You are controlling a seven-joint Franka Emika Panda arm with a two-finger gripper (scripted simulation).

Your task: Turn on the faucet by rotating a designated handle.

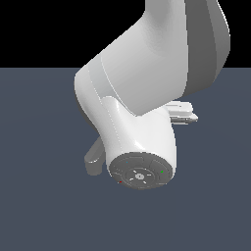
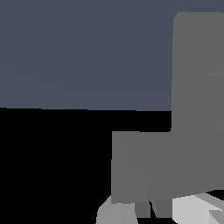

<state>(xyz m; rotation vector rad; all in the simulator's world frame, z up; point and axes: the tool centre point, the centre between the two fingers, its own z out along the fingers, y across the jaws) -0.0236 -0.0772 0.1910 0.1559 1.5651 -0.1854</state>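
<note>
The bulky white robot arm (image 1: pixel 142 88) fills the exterior view, hiding most of the matte grey faucet (image 1: pixel 94 157) — only a rounded grey piece shows at its left. Its gripper (image 2: pixel 153 209) sits just beside flat grey slabs in the wrist view — whether the fingers are apart or together, I cannot tell.

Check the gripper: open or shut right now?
Cannot tell. In the exterior view the arm hides most of the gripper, and a grey faucet part shows. The wrist view is filled by flat grey slabs, without clear fingertips.

A flat dark blue-grey floor (image 1: pixel 39 211) fills the lower part of the exterior frame. A plain black background (image 1: pixel 59 29) forms a band across the top, meeting it at a straight horizon.
</note>
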